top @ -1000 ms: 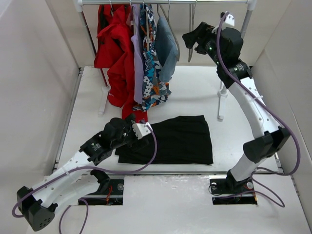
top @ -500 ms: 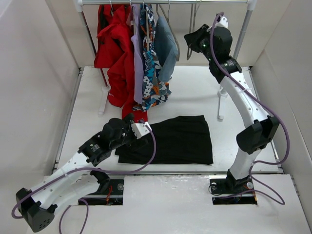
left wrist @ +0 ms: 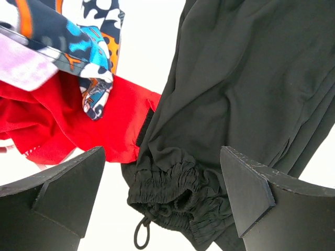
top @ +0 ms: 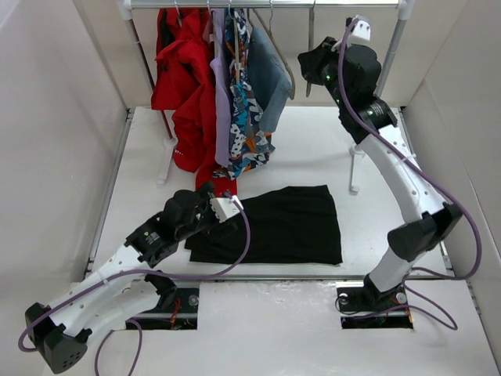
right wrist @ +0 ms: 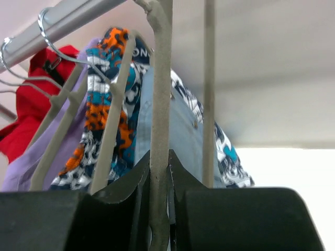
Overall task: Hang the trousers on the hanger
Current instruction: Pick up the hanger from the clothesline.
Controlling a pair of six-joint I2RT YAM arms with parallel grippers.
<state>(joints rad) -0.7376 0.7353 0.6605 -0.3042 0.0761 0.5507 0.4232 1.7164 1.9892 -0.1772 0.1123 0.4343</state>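
Note:
The black trousers (top: 274, 223) lie flat on the white table. Their gathered waistband and drawcord (left wrist: 172, 193) show in the left wrist view. My left gripper (top: 210, 205) hovers open just above that waistband, one finger on each side (left wrist: 162, 157), gripping nothing. The grey-beige hanger (top: 310, 35) hangs from the rail at the back right. My right gripper (top: 308, 69) is raised to it and shut on one of its thin bars (right wrist: 160, 104), with the jaws pressed against both sides (right wrist: 159, 157).
The clothes rail (top: 266, 4) carries red (top: 184, 70), lilac (top: 221, 94), patterned (top: 243, 102) and blue-grey (top: 270, 74) garments on other hangers. The red garment's hem (left wrist: 78, 125) lies beside the waistband. A rack post (top: 356, 164) stands right of the trousers.
My right gripper has reached the hanger at the rail and closed on its bar. The left arm and the trousers have not moved.

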